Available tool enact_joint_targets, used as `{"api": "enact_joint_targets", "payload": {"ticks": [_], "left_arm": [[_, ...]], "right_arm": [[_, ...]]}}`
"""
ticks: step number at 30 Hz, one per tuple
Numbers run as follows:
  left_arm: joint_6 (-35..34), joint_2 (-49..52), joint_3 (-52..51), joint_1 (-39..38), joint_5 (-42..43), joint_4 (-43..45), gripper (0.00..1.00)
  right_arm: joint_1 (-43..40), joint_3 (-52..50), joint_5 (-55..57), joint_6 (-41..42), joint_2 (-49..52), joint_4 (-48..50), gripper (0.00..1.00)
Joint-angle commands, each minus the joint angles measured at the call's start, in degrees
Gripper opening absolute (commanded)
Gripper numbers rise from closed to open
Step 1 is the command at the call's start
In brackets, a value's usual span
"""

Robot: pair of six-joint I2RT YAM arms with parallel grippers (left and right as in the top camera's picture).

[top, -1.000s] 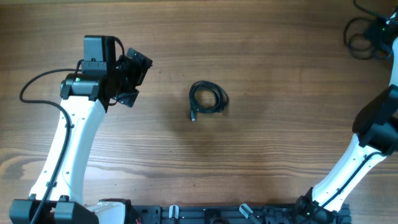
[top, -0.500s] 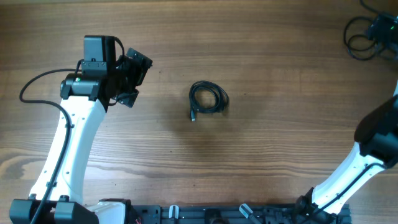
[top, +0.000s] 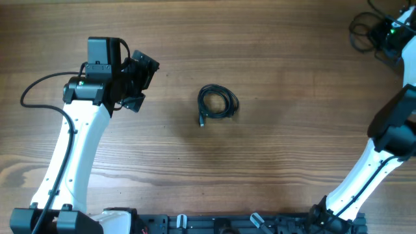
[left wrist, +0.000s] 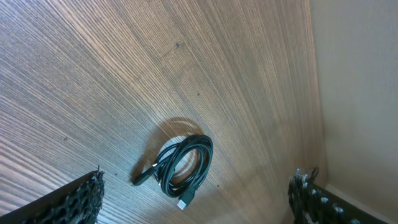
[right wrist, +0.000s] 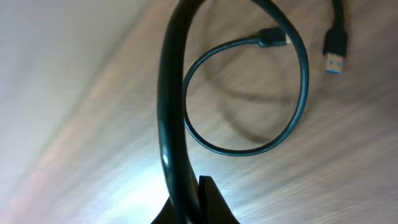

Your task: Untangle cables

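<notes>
One black cable [top: 218, 103] lies coiled in a small loop at mid-table, a plug end pointing toward the front. In the left wrist view this coil [left wrist: 183, 165] rests on the wood ahead of my left gripper [left wrist: 198, 202], which is open, its fingers [left wrist: 74, 199] wide apart and above the table. My left gripper [top: 134, 81] hangs well to the left of the coil. At the far right corner my right gripper [top: 392, 32] sits in a tangle of black cables [top: 363, 27]. In its wrist view it [right wrist: 189, 202] is shut on a thick black cable [right wrist: 169, 124]. A thinner loop [right wrist: 249, 99] and a blue-tipped plug [right wrist: 336, 53] lie beyond.
The table's far edge meets a pale wall [left wrist: 360, 93] behind the coil. The left arm's white link [top: 78, 149] and its black wire [top: 36, 88] stand over the left side. The right arm's link [top: 374, 162] rises along the right edge. A black rail [top: 227, 224] runs along the front.
My right gripper has shut on a cable in the far right corner. The tangle there has shifted left and toward the far edge. The left arm and the central coil have not moved.
</notes>
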Motion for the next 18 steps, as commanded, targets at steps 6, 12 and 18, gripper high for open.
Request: {"api": "enact_joint_targets", "payload": {"ticks": [6,12,18], "left_arm": [[1.38,-0.09,0.11,-0.31,-1.01,-0.09,0.97],[1.36,-0.09,0.11,-0.31,-1.01,-0.02,0.97],[1.36,-0.09,0.11,-0.31,-1.01,-0.09,0.96]], "right_arm": [[6.54,10.40,-3.32,18.27,-0.28,7.02,0.04],[2.01,10.40,20.02,8.83,-6.62,-0.33,0.04],[-1.14,9.03,26.12,9.20,-9.09,2.60,0.04]]}}
